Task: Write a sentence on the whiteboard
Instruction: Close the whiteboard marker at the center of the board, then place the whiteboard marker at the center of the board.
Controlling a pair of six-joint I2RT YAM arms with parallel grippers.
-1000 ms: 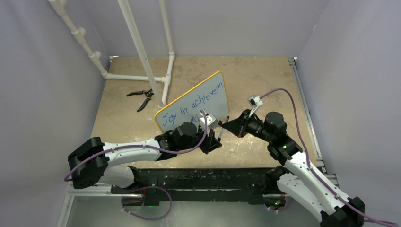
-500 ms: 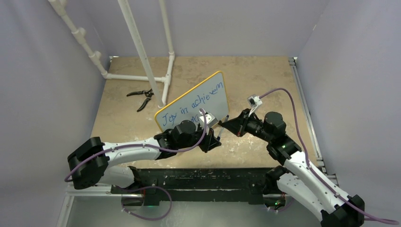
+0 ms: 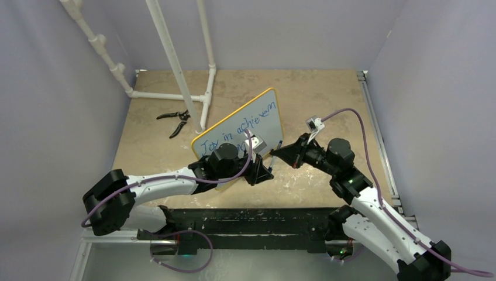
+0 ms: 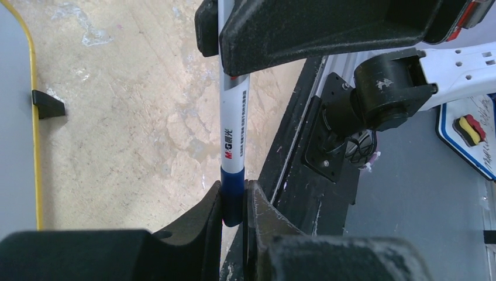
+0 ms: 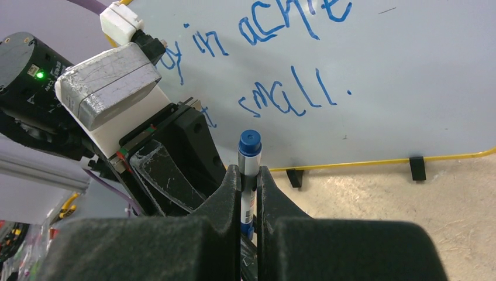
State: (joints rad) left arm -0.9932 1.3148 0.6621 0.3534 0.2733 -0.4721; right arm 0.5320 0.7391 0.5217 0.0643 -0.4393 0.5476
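The whiteboard [image 3: 266, 126] stands tilted near the middle of the table [image 3: 327, 99], turned at an angle, with its yellow rim and small black feet [image 5: 416, 168] on the surface. The sentence [image 5: 286, 99] is on it in thin blue letters; "Joy in achievem" is readable from above, and "small." from the right wrist camera.

The left arm lies low. From its base at the near left edge, the forearm runs to the right and the wrist is in front of the near side of the board, hiding part of the writing. The left gripper [image 4: 234, 190] has its fingers narrow and pressed on the blue end of a marker [image 4: 234, 134].

The right arm rises from the near right, bends at the elbow and points its wrist to the left, toward the board. The right gripper [image 5: 249, 171] is also closed on the same marker, on the white barrel, and a blue end sticks out above its fingers. So both claws hold one marker, just beside the near right corner of the board.

Black pliers [image 3: 174, 122] lie far left on the table, near a white pipe frame [image 3: 175, 58].
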